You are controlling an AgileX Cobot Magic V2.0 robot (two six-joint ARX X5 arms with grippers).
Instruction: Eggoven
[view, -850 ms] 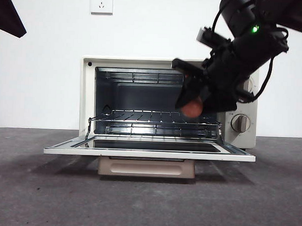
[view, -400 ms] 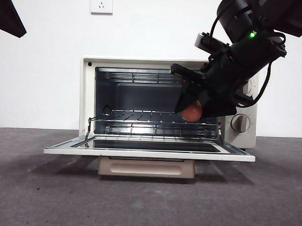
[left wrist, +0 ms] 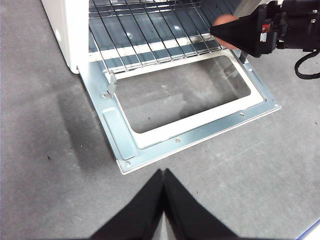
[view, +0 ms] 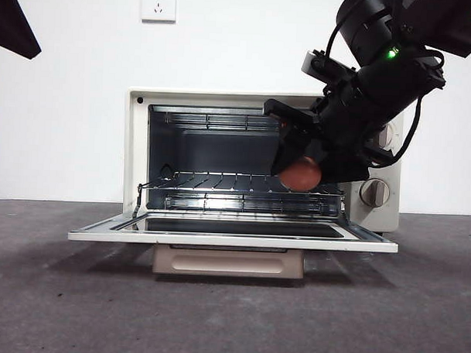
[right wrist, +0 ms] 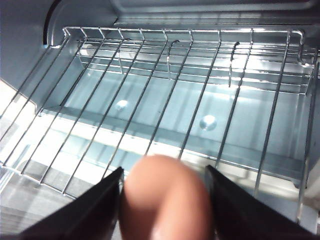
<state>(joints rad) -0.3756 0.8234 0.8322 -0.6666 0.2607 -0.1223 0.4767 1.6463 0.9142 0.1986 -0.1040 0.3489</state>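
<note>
Right gripper (view: pixel 298 159) with jaws opened around the reddish-brown egg (view: pixel 300 175), which rests on the wire rack (view: pixel 220 181) at the open toaster oven (view: pixel 137 150) mouth, left gripper (left wrist: pixel 163 187) jaws closed together, hovering over the grey tabletop (left wrist: pixel 45 165)

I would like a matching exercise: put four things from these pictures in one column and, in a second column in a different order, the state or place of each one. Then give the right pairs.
Things:
1. egg
2. oven door
3. left gripper
4. wire rack

States or places:
A. folded down flat, open
B. shut, holding nothing, above the table in front of the oven
C. on the wire rack, loose between the right gripper's opened jaws
D. inside the oven, with the egg lying on it

Pairs: 1-C, 2-A, 3-B, 4-D
</note>
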